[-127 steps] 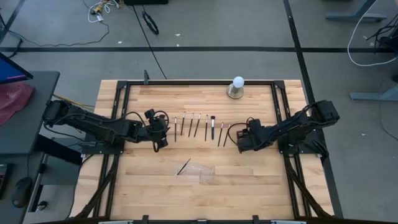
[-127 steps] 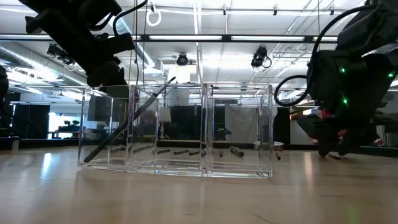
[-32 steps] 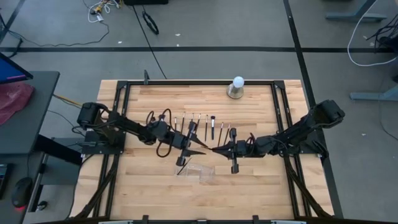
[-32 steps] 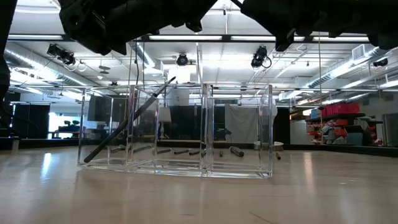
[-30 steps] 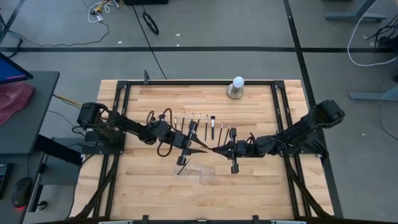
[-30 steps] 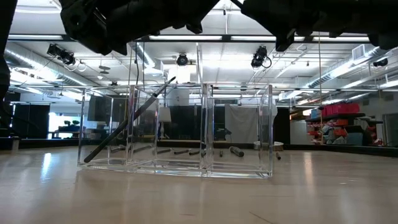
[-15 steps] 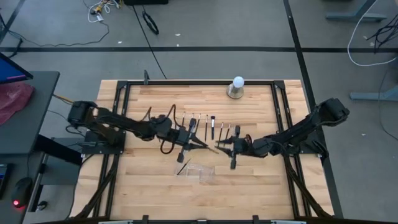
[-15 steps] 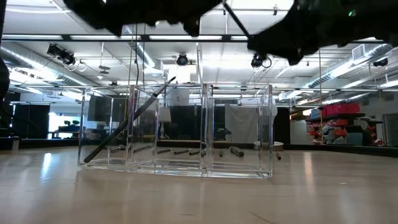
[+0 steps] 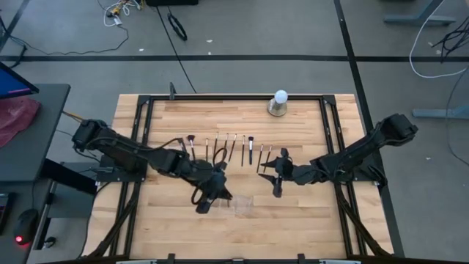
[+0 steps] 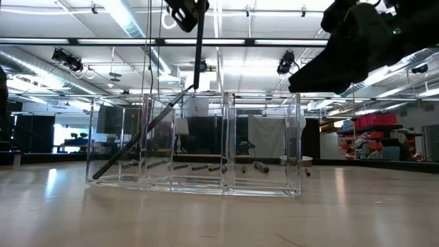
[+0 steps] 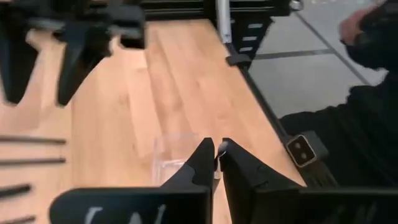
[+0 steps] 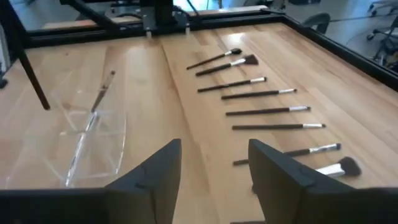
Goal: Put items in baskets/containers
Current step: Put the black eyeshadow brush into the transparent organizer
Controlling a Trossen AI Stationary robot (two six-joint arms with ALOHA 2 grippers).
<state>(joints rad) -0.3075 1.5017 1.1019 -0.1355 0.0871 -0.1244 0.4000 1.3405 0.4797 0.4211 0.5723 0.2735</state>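
Observation:
A row of slim makeup brushes [image 9: 234,149] lies on the wooden table, also seen in the right wrist view [image 12: 261,94]. Near the front stands a clear plastic container [image 10: 192,144] with compartments; one brush [image 10: 140,137] leans inside it on its left. My left gripper [image 9: 211,192] hangs over the container [image 9: 240,203], shut on a dark brush [image 10: 198,48]. My right gripper [image 9: 277,174] hovers open to the right of the container, between it and the row's right end, with nothing between its fingers [image 12: 155,174]. My left gripper pinches the dark brush at its upper end [image 10: 197,15] between its two shut fingers [image 11: 202,163], coming from above. The brush hangs upright below the fingers, lifted clear. Its lower end [image 10: 195,88] sits about level with the container's top rim.
A white ball-shaped object on a grey base [image 9: 278,103] stands at the table's far edge. A black metal frame [image 9: 146,110] runs along the table's sides. Bare wood lies in front of the container.
The brush, held level between both grippers a second ago, has passed to my left gripper; my right gripper has let go and drawn back toward the table's right. My left gripper has moved toward the near edge over the container, and the brush now hangs upright.

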